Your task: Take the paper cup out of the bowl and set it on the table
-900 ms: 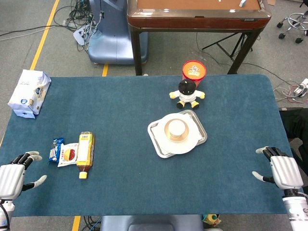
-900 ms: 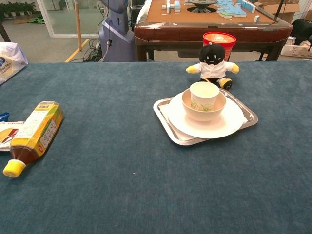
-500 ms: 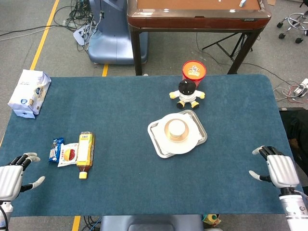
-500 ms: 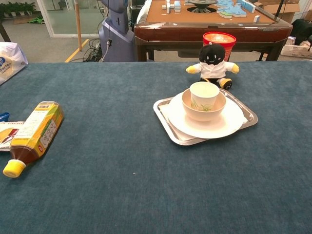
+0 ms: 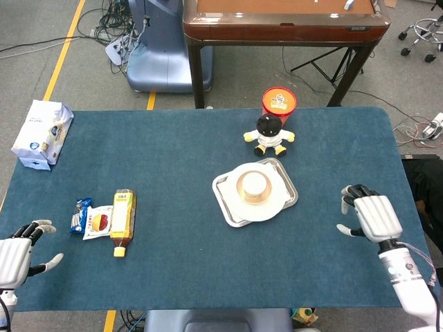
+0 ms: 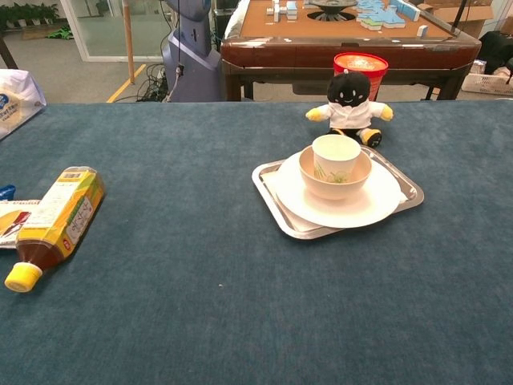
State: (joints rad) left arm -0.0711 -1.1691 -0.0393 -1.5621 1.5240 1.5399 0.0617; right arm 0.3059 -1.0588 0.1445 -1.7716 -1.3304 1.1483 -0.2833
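A white paper cup with a green print stands upright in a beige bowl. The bowl sits on a white plate, and the plate lies on a metal tray right of the table's centre. From the head view the cup shows as a pale disc inside the bowl. My right hand hovers over the table's right part, fingers apart, holding nothing, well right of the tray. Off the front left corner my left hand is also open and empty. Neither hand shows in the chest view.
A black-headed plush doll and a red tub stand behind the tray. At the left lie a bottle with a yellow cap, snack packets and a tissue pack. A brown table stands beyond.
My right hand has moved left and forward from the table's right edge toward the tray. The left hand has barely moved. Cup, bowl and tray have not moved.
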